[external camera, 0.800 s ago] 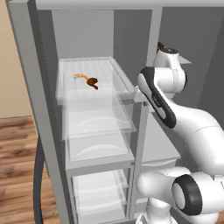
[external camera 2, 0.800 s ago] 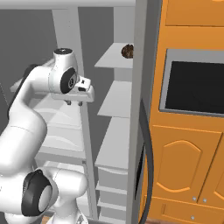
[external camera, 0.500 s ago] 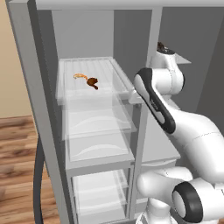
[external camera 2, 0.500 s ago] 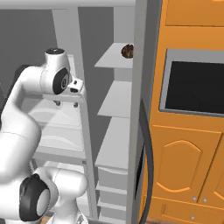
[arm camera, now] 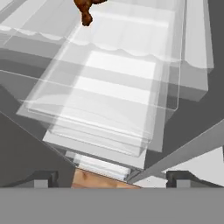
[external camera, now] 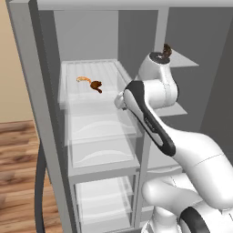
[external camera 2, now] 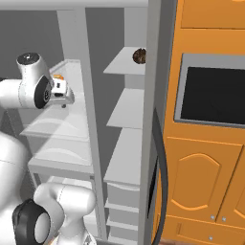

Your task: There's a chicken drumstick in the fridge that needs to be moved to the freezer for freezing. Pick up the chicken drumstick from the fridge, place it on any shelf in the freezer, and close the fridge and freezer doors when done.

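Note:
The chicken drumstick (external camera: 96, 85) lies dark red-brown on the ribbed translucent shelf of the fridge (external camera: 109, 73), beside a thin curled orange piece (external camera: 82, 79). In the hand view the drumstick (arm camera: 85, 9) sits at the top edge, far beyond the fingertips. My gripper (arm camera: 113, 179) is open with nothing between its fingers. It hovers at the front right of that shelf (external camera: 119, 101), short of the drumstick and above the clear drawers (arm camera: 109, 100). The freezer (external camera 2: 127, 103) stands open to the right with solid grey shelves.
A round dark-brown lump (external camera 2: 139, 56) rests on the freezer's top shelf. The open fridge door (external camera: 27, 113) stands at the left and the open freezer door (external camera 2: 154, 119) at the right, by orange cabinets and a black oven window (external camera 2: 213, 95). A vertical divider (external camera 2: 88, 95) splits the compartments.
My arm has swung left from the divider toward the fridge compartment. The hand now sits closer to the front of the ribbed shelf. The food has not moved.

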Controlling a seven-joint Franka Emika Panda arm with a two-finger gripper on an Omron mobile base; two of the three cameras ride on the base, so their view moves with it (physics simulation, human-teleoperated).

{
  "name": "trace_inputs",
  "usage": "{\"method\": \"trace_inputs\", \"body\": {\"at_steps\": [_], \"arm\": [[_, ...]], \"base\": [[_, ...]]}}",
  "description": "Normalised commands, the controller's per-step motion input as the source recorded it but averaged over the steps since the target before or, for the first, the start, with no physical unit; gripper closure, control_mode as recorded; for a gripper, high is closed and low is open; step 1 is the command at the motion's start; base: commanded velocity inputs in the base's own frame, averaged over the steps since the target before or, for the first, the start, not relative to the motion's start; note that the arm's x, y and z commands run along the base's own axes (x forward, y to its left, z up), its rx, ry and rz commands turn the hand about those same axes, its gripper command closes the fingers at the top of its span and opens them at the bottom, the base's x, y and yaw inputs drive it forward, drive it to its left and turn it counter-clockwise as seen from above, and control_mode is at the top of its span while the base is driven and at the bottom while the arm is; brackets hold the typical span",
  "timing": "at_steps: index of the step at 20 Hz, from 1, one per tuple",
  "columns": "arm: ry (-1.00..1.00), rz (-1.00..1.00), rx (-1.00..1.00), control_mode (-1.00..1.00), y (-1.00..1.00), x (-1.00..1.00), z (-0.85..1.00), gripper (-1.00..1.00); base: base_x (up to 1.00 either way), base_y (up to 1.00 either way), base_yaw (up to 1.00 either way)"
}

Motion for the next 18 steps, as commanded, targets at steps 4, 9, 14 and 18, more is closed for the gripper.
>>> {"method": "trace_inputs", "body": {"at_steps": [4,9,14,18], "arm": [[-0.14,0.17,0.00,-1.00,0.34,0.36,0.14,-1.00],[0.12,0.05,0.00,-1.00,0.37,0.50,0.18,-1.00],[0.02,0.00,0.00,-1.00,0.28,0.67,0.01,-1.00],[0.00,0.00,0.00,-1.00,0.23,0.64,0.00,-1.00]], "base": [[0.00,0.00,0.00],[0.00,0.00,0.00],[0.00,0.00,0.00],[0.00,0.00,0.00]]}}
